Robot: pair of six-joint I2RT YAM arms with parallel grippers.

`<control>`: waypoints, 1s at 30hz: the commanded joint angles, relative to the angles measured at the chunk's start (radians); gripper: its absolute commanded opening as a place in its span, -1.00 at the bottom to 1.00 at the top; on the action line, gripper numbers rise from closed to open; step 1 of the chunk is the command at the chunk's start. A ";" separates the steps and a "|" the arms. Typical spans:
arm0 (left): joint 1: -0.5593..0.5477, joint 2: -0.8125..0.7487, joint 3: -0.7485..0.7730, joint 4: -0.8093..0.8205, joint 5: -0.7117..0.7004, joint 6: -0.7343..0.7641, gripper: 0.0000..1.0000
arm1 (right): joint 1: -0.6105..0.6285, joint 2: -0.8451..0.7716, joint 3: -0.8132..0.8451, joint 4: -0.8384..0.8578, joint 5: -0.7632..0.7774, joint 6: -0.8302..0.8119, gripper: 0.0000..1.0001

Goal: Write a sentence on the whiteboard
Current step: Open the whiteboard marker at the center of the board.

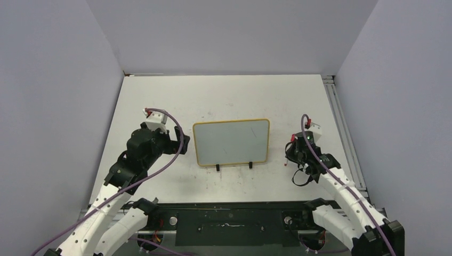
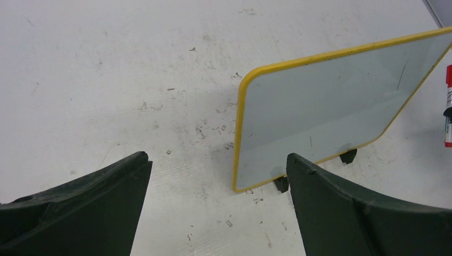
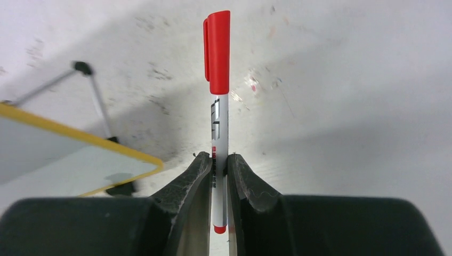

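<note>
**Right tool clamped on red-capped marker, board at mid-table**

The whiteboard sat at the middle of the white table, between the two arms. Its frame looked yellow-tan with rounded corners. Two black feet showed along its near edge. Its glossy face carried only a few faint thin strokes, and none could be read as a letter or word. In the right wrist view a thin grey rod with a black tip showed beyond the board's edge. What it was could not be told.

The right tool was closed on a marker, just right of the board's right edge. The two fingers pinched the white barrel near its red tail end. The rest of the barrel and the red cap stood out past the fingertips, and the cap was on. Dark print and a small red mark ran along the barrel, but they were too small and blurred to read. Whether the marker touched the table could not be told.

The left tool was wide open and held nothing. It hung over the table just left of the board's left edge, apart from the frame, with its fingers pointing toward the board.

The table was scuffed with small dark specks and smudges.
</note>
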 commanded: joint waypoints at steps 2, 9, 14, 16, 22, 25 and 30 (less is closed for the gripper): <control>0.004 -0.022 0.002 0.089 0.070 -0.005 0.97 | 0.009 -0.185 0.121 -0.012 -0.046 -0.066 -0.89; 0.003 -0.046 0.082 0.116 0.205 -0.210 0.99 | 0.015 -0.298 0.225 0.097 -0.369 -0.177 -0.89; 0.001 -0.021 0.129 0.179 0.418 -0.331 1.00 | 0.025 -0.251 0.238 0.196 -0.637 -0.213 -0.89; -0.006 -0.004 0.125 0.223 0.505 -0.391 1.00 | 0.035 -0.245 0.236 0.240 -0.710 -0.210 -0.89; -0.101 0.051 0.094 0.360 0.586 -0.516 1.00 | 0.089 -0.195 0.242 0.340 -0.870 -0.174 -0.89; -0.193 0.102 0.108 0.362 0.541 -0.514 1.00 | 0.148 -0.130 0.275 0.297 -0.879 -0.219 -0.89; -0.261 0.169 0.126 0.391 0.525 -0.550 1.00 | 0.354 -0.030 0.349 0.219 -0.773 -0.294 -0.89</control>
